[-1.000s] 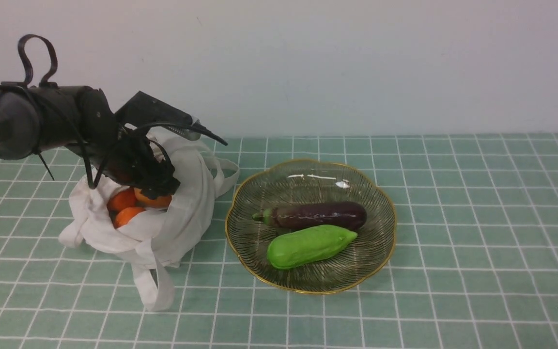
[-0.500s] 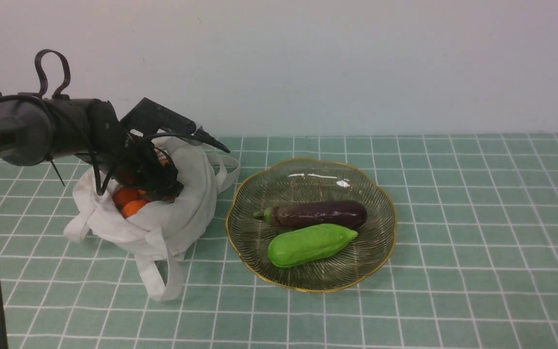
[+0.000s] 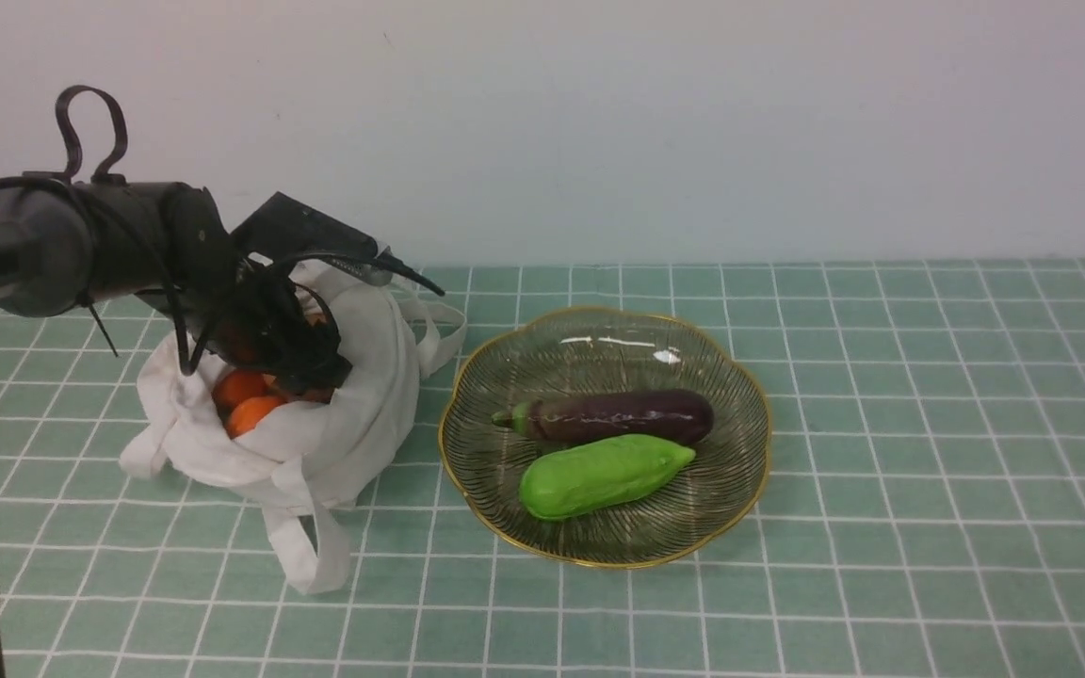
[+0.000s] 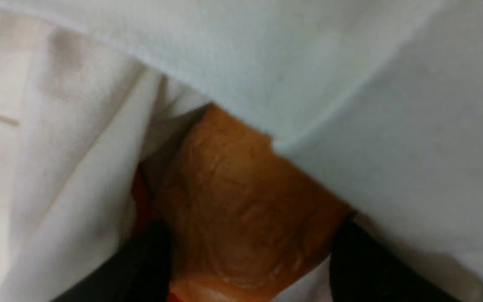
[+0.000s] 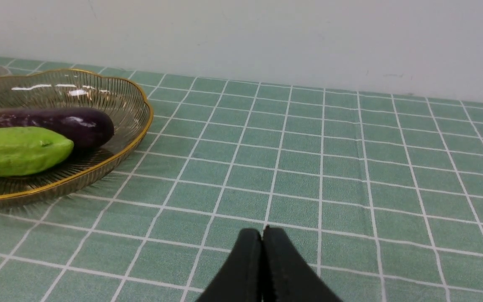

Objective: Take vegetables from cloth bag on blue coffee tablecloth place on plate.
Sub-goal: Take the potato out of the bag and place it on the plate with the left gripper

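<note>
My left claw (image 3: 302, 363) is down inside the cloth bag (image 3: 354, 424), just beside the plate (image 3: 599, 562). Its fingers are clamped on either side of the potato (image 4: 241, 201), so I can lift it clear of the fabric. The carrots (image 3: 246, 403) lie next to it in the bag. My right claw (image 5: 262, 231) hangs pressed together over the tablecloth (image 3: 882, 471) on the plate's other side, out of the way.
</note>
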Robot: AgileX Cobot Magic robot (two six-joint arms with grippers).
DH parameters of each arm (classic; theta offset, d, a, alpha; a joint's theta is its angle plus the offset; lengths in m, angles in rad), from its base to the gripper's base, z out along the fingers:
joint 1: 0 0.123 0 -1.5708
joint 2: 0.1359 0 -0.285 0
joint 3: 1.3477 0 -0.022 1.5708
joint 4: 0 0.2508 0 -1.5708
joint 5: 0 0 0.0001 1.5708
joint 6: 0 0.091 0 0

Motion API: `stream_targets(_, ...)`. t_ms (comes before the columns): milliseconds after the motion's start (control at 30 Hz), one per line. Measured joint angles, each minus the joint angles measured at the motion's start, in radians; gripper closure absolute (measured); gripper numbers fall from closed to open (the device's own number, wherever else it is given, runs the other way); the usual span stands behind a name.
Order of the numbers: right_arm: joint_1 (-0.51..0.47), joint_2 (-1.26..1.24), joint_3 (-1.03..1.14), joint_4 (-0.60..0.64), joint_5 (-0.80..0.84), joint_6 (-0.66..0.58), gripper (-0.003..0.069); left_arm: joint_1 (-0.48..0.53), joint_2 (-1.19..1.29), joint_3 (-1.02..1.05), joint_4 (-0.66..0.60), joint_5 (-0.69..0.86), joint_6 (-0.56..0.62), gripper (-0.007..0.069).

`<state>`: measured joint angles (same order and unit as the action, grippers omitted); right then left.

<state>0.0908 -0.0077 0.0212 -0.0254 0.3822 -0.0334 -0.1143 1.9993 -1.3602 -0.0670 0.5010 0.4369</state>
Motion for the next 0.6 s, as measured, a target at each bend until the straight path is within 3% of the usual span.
stream_targets(400, 0.0, 0.0, 0.0, 0.0, 0.0, 0.0, 0.0673, 0.001, -0.066, 0.001, 0.001, 0.067, -0.003, 0.0192)
stream_targets(600, 0.0, 0.0, 0.0, 0.0, 0.0, 0.0, 0.0673, 0.001, -0.141, 0.001, 0.043, 0.194, -0.006, 0.0202)
